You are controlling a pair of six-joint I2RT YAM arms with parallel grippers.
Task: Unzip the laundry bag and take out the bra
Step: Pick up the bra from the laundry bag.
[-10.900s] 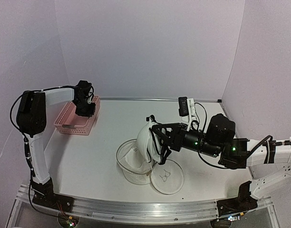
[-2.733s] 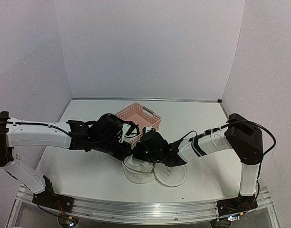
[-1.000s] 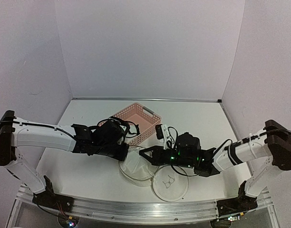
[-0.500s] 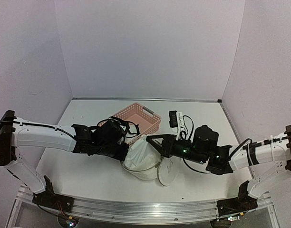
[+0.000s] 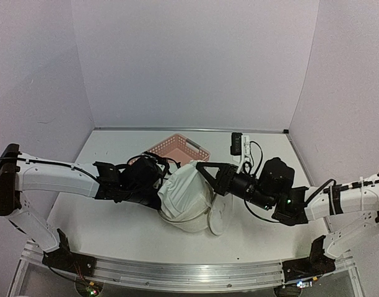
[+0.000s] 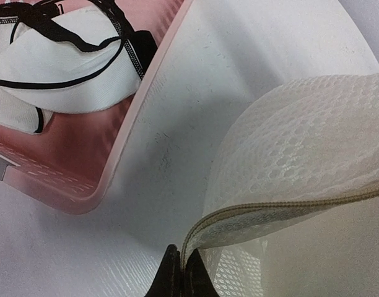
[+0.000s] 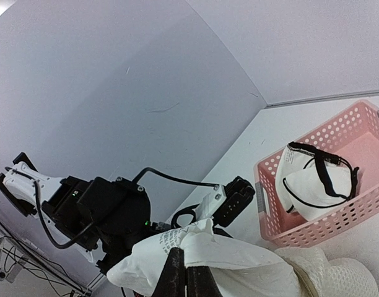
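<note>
Pale lilac walls close round a white table (image 5: 109, 232), and across it the left arm (image 5: 53, 179) and the right arm (image 5: 344, 201) reach inward to meet over the middle. Just behind that meeting point sits a pink slotted basket (image 5: 191, 148). In it lies a bra (image 6: 59, 68), white with dark straps, clear of the bag. In front of the basket the laundry bag (image 6: 301, 148) is unzipped: its mesh dome is tipped up off the table, and its flat round half (image 5: 220, 216) stands on edge just to the right. Out of the opening rises a bunched white fabric (image 7: 208, 250). No dark edging shows on it, so I cannot tell whether it is a second garment or a lining, though I judge it to be what the pull is meant to bring out. The right gripper (image 7: 186, 267) is pressed together on the top fold of that fabric, which hangs down and leftward from the pinch toward the bag. The left gripper (image 6: 181, 258) is pinched on the zip rim (image 6: 270, 209) at the bag's left side, low by the table. The line from anchor to pinch therefore runs left to right and upward. Freeing the fabric calls for a pull up and rightward, and the basket lies just beyond, nearer the right gripper.
</note>
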